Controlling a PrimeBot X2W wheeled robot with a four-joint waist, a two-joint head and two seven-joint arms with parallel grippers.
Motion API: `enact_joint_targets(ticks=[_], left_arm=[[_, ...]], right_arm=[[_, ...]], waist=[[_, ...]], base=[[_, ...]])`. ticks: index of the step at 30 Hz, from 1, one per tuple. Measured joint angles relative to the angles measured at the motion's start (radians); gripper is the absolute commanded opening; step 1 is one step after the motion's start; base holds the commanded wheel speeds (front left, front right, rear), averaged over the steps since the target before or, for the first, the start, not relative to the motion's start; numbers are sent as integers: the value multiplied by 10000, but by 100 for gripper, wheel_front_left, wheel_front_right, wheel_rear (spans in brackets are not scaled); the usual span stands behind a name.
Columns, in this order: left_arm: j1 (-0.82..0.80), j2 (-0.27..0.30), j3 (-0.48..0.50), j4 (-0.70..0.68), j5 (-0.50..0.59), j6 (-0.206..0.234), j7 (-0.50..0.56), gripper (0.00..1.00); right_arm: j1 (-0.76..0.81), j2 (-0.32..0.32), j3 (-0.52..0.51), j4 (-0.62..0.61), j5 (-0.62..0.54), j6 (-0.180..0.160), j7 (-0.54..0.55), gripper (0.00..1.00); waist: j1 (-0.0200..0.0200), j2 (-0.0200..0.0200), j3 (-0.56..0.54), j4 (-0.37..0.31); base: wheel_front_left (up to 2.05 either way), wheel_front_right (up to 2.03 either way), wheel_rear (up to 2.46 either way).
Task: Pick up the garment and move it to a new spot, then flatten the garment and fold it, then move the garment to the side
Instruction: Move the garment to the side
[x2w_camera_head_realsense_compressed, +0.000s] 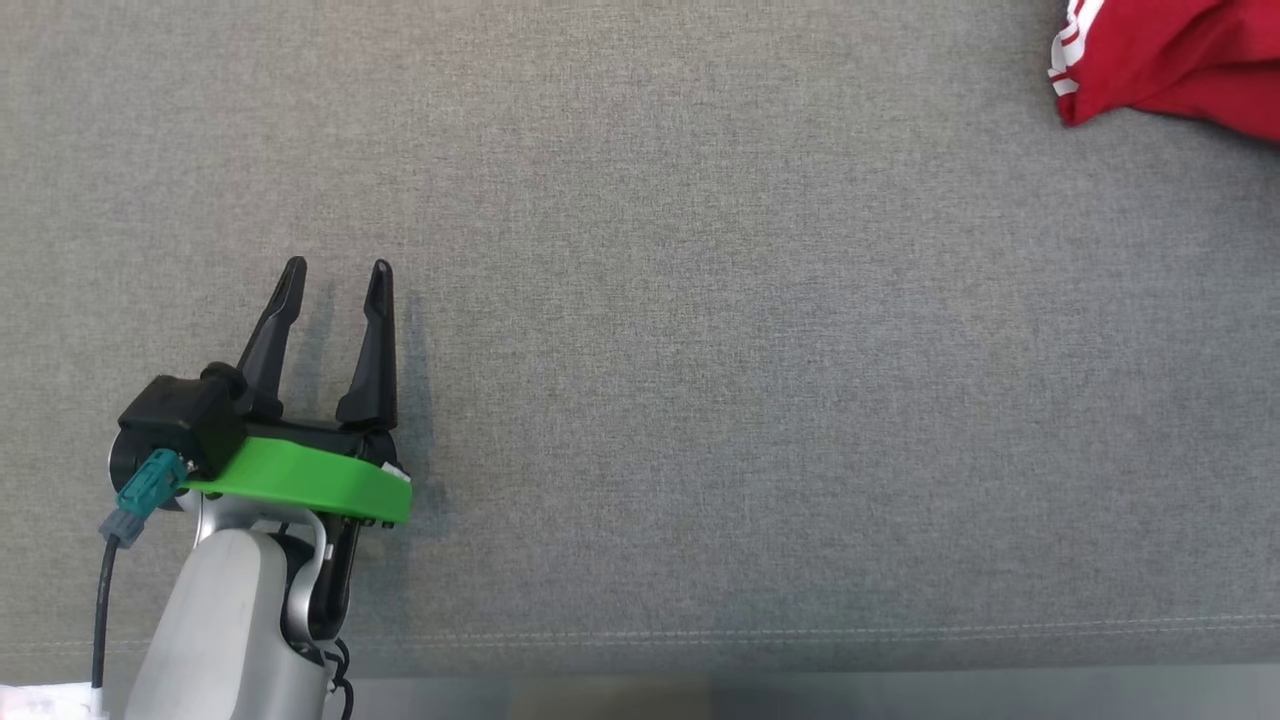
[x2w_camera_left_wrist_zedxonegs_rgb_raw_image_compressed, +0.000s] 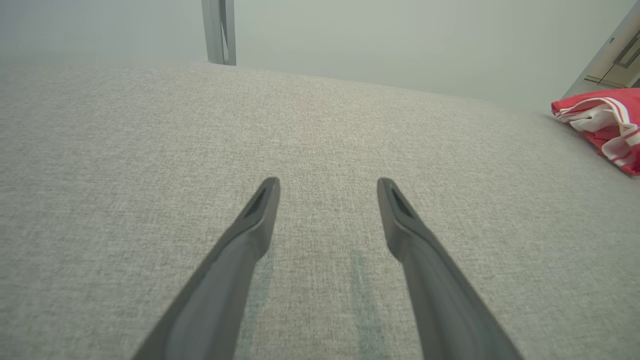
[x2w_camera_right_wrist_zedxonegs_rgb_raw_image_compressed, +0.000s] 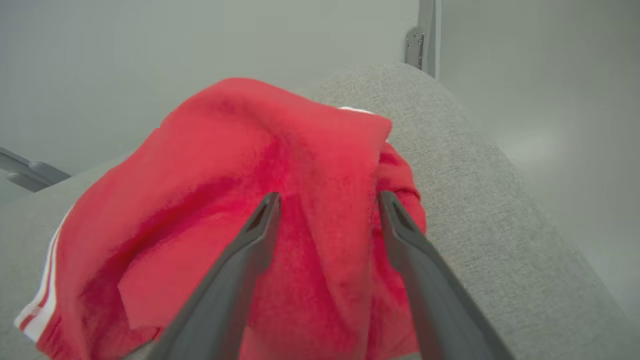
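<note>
The garment (x2w_camera_head_realsense_compressed: 1170, 55) is red with white stripes and lies bunched at the far right corner of the grey fabric surface (x2w_camera_head_realsense_compressed: 700, 350). It also appears at the right edge of the left wrist view as a folded heap, the garment (x2w_camera_left_wrist_zedxonegs_rgb_raw_image_compressed: 607, 125). In the right wrist view the garment (x2w_camera_right_wrist_zedxonegs_rgb_raw_image_compressed: 225, 200) rises as a crumpled mound, and my right gripper (x2w_camera_right_wrist_zedxonegs_rgb_raw_image_compressed: 327, 200) stands open with its fingers spread over a ridge of the cloth. My left gripper (x2w_camera_head_realsense_compressed: 338, 272) is open at the lower left above bare fabric, also seen as the left gripper (x2w_camera_left_wrist_zedxonegs_rgb_raw_image_compressed: 327, 187), far from the garment.
The grey surface's front edge with a seam (x2w_camera_head_realsense_compressed: 800, 632) runs along the bottom of the head view. A metal post (x2w_camera_left_wrist_zedxonegs_rgb_raw_image_compressed: 219, 30) stands behind the far edge. The surface's right side falls away beside the garment (x2w_camera_right_wrist_zedxonegs_rgb_raw_image_compressed: 525, 210).
</note>
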Motion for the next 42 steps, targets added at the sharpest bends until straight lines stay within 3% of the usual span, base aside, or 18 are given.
enact_joint_targets(ticks=[8,18,27,32,34,37,42], left_arm=[[24,-19,38,125,0,0,0,100],[348,-84,35,291,-35,0,0,100],[872,-159,27,405,-86,0,0,100],[1160,-159,88,380,-88,0,0,100],[1203,-163,-33,318,-88,0,0,100],[1200,-184,-228,167,-86,0,0,100],[1200,-176,-253,117,-84,0,0,100]], right_arm=[[384,-71,92,424,-761,-458,-1877,100],[1157,554,815,10,-1580,-261,-3741,100],[2555,1258,1726,-345,-2506,-174,-3699,100],[2723,1335,1996,-397,-2859,-178,-3695,100],[2770,1248,2075,-393,-3051,-245,-3666,100],[2774,988,2013,-230,-3237,-685,-3657,100],[2597,1122,2190,-94,-3459,-734,-3655,100]], waist=[[0,0,-537,-15],[0,0,-1475,-167],[0,0,-2530,-358],[0,0,-2879,-467],[0,0,-2977,-535],[0,0,-2877,-559],[0,0,-2623,-458]], base=[[0,0,0],[0,0,0],[0,0,0],[0,0,0],[0,0,0],[0,0,0],[0,0,0]])
